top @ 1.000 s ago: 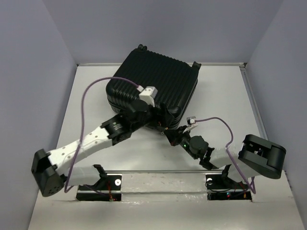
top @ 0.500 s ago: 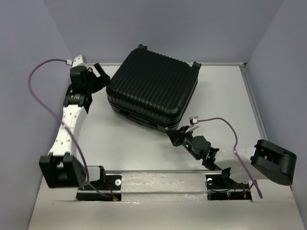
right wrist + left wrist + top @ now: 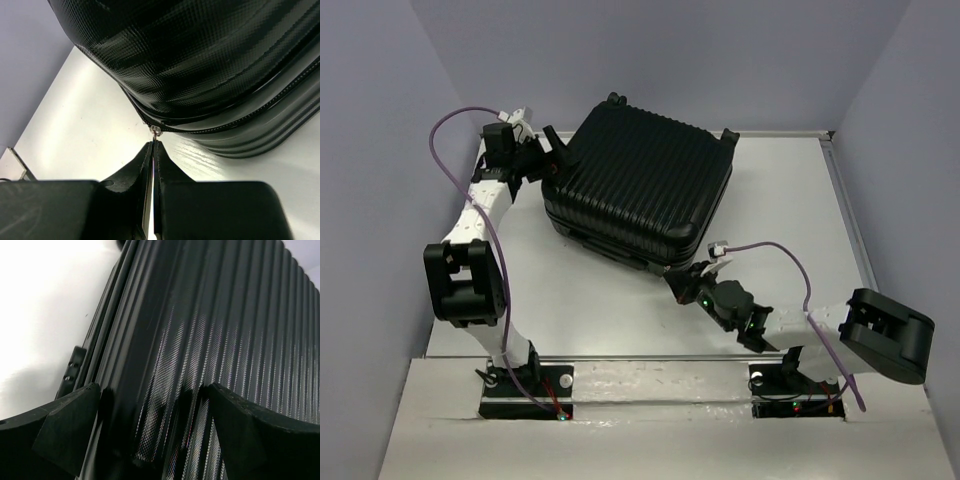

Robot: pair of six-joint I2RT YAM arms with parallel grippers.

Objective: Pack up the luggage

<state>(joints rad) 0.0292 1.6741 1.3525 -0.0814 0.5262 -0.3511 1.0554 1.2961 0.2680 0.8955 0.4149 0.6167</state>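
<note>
The luggage (image 3: 638, 185) lies flat and shut on the table (image 3: 790, 200). Our right fingers (image 3: 152, 150) pinch its zipper pull (image 3: 156, 131) — to run the zip, we judge — while our left fingers (image 3: 545, 152) gape wide, bracing its far-left corner.

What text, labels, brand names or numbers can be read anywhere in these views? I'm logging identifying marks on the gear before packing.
None can be read.
The luggage shows only a ribbed black shell, with no visible logo or tag.
The left gripper, the right gripper and the table carry no legible print.
</note>
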